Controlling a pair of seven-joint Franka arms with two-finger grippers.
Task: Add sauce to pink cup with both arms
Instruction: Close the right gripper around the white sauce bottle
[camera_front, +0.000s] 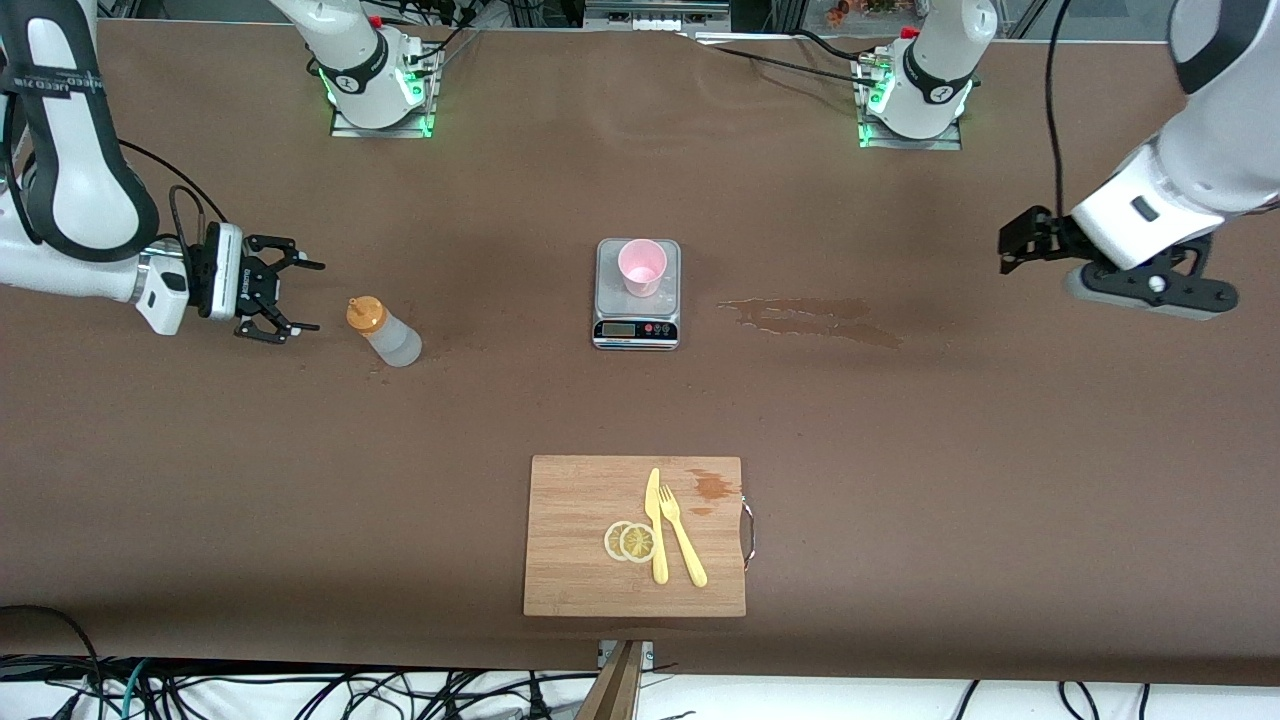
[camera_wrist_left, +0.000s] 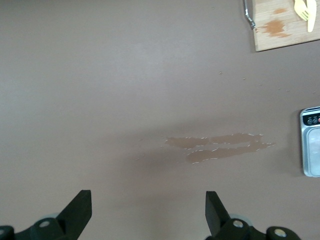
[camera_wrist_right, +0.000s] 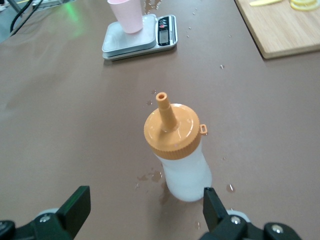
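Note:
The sauce bottle (camera_front: 383, 333), whitish with an orange nozzle cap, stands on the brown table toward the right arm's end; it also shows in the right wrist view (camera_wrist_right: 177, 150). My right gripper (camera_front: 318, 297) is open and empty beside it, a short gap away; in its wrist view (camera_wrist_right: 145, 207) the bottle's base lies close to one finger. The pink cup (camera_front: 641, 267) stands upright on the silver scale (camera_front: 638, 335) at mid-table, also in the right wrist view (camera_wrist_right: 126, 15). My left gripper (camera_front: 1004, 258) is open and empty, up over the table at its own end (camera_wrist_left: 148, 205).
A brown spill (camera_front: 810, 318) lies on the table between the scale and the left arm's end, also in the left wrist view (camera_wrist_left: 220, 147). A wooden cutting board (camera_front: 570, 540) with lemon slices, a yellow knife and a fork lies nearer the front camera. Small drops lie round the bottle.

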